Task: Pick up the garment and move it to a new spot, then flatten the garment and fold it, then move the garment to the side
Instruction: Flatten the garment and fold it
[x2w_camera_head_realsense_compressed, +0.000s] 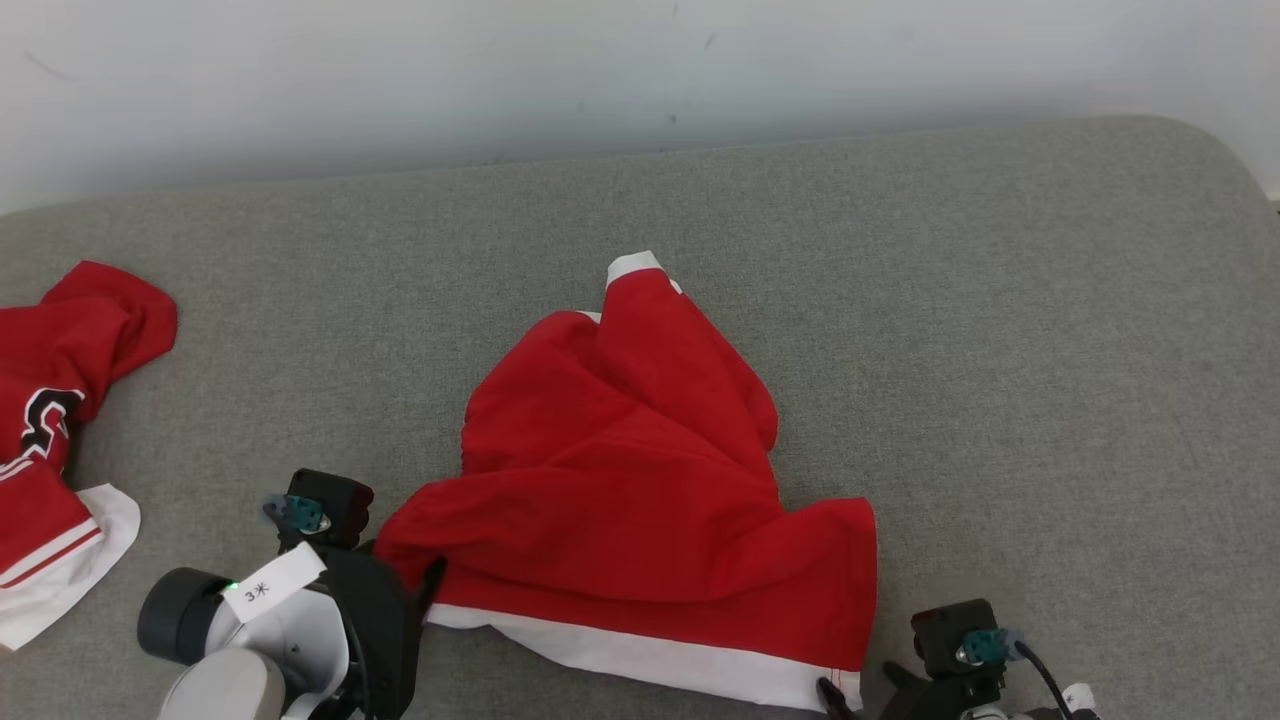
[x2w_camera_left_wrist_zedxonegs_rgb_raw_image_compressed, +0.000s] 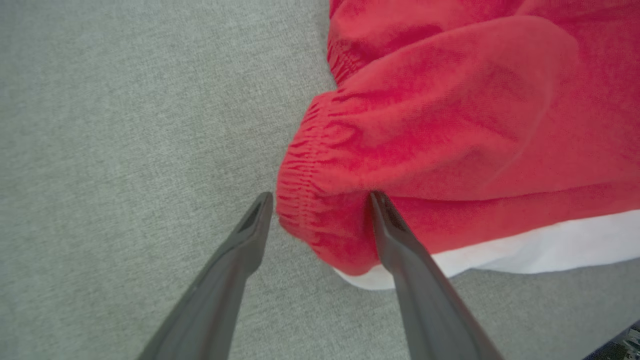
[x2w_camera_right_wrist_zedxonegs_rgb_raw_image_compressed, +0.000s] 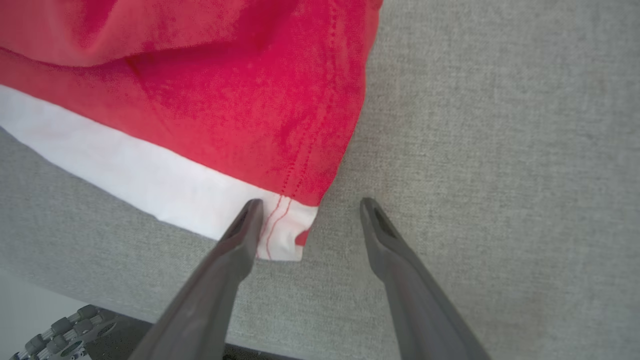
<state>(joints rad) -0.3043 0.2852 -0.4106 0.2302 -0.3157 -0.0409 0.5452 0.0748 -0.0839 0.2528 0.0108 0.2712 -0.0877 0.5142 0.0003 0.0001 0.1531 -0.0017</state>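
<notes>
Lying rumpled, red white-hemmed garment (x2w_camera_head_realsense_compressed: 620, 470).

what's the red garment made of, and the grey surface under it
Red garment: soft matte cloth, perhaps cotton or polyester; it creases, with a gathered elastic-looking edge and a stitched white band. Grey surface: matte, heathered textile with a fine weave, likely upholstery.

garment (x2w_camera_head_realsense_compressed: 630, 470) | red, white hem band | rumpled, partly spread | lying mid grey cushion (x2w_camera_head_realsense_compressed: 1000, 350), hem toward robot
</notes>
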